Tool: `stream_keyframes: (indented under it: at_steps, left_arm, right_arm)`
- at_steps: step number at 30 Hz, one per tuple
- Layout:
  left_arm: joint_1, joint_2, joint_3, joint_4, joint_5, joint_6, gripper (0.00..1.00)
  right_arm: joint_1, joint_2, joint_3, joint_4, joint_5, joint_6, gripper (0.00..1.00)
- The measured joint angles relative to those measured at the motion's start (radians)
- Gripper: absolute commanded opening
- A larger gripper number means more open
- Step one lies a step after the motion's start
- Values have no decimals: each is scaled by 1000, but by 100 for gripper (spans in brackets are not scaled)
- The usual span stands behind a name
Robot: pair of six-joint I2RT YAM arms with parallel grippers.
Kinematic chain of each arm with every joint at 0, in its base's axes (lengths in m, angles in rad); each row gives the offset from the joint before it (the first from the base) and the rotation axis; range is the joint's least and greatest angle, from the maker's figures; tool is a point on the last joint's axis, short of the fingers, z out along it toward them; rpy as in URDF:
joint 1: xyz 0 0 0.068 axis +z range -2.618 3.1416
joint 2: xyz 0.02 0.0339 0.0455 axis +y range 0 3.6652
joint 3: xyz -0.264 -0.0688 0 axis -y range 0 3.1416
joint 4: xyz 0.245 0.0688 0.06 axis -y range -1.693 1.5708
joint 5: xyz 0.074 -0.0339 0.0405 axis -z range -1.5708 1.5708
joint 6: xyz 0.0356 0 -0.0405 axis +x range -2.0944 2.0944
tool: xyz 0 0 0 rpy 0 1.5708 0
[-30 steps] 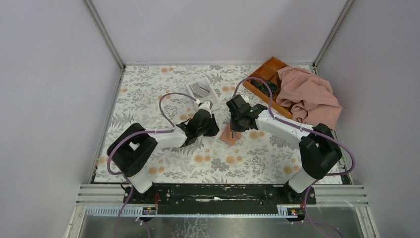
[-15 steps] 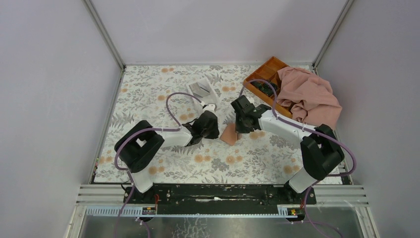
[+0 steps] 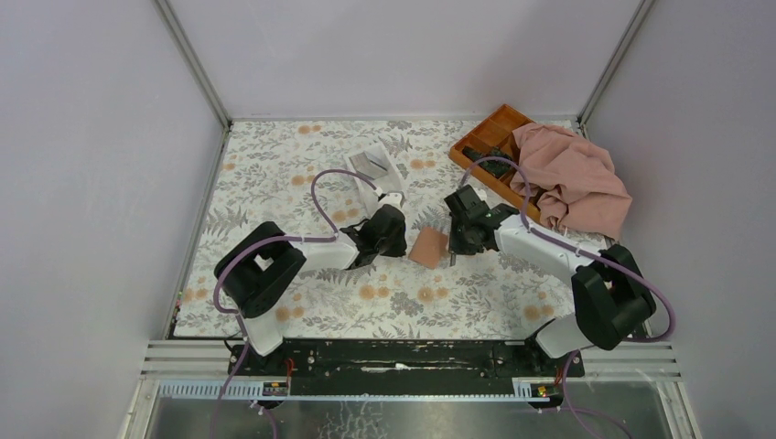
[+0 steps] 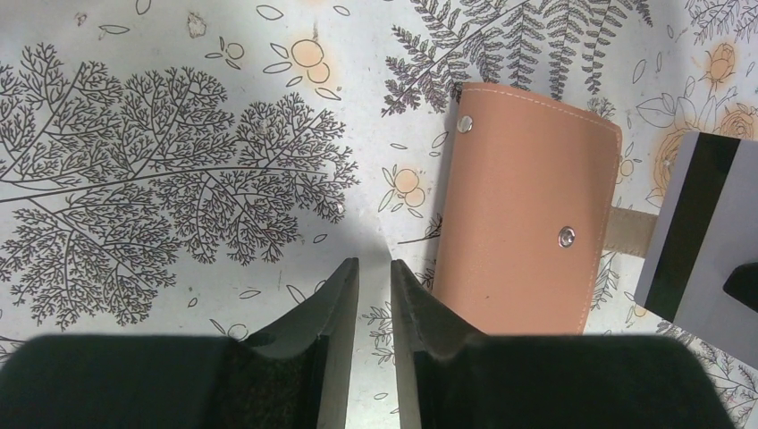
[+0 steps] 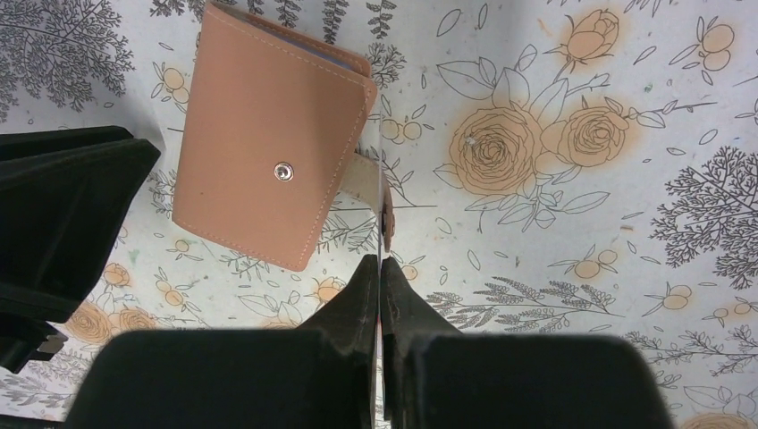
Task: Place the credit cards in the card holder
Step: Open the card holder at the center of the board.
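The tan card holder lies folded shut on the floral table between both grippers, its snap button facing up. My right gripper is shut on a thin credit card, seen edge-on just right of the card holder. In the left wrist view that card shows a grey face with a black stripe. My left gripper hovers low just left of the card holder, its jaws a narrow gap apart with nothing between them. More greyish credit cards rest in a white box farther back.
An orange compartment tray sits at the back right, partly covered by a pink cloth. The white box stands behind the left gripper. Grey walls close in the table on three sides.
My right gripper has drawn back to the right with the card, off the card holder, which now lies fully exposed. The left gripper has stayed just left of the card holder.
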Motion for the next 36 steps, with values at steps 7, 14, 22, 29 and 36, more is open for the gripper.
stream_keyframes:
  at_steps: [7, 14, 22, 29, 36]
  left_arm:
    - [0, 0, 0, 0, 0, 0, 25]
    - [0, 0, -3, 2, 1, 0, 23]
    - [0, 0, -6, 6, 1, 0, 22]
    - [0, 0, -10, 12, 2, 0, 19]
    - [0, 0, -11, 13, 5, -1, 17]
  right_arm:
    - [-27, -39, -52, 41, -41, 14, 0]
    - [-63, -74, -105, 94, -100, 36, 0]
    - [-84, -76, -169, 178, -181, 67, 0]
    - [-117, -104, -229, 255, -248, 105, 0]
    - [-137, -119, -271, 315, -288, 137, 0]
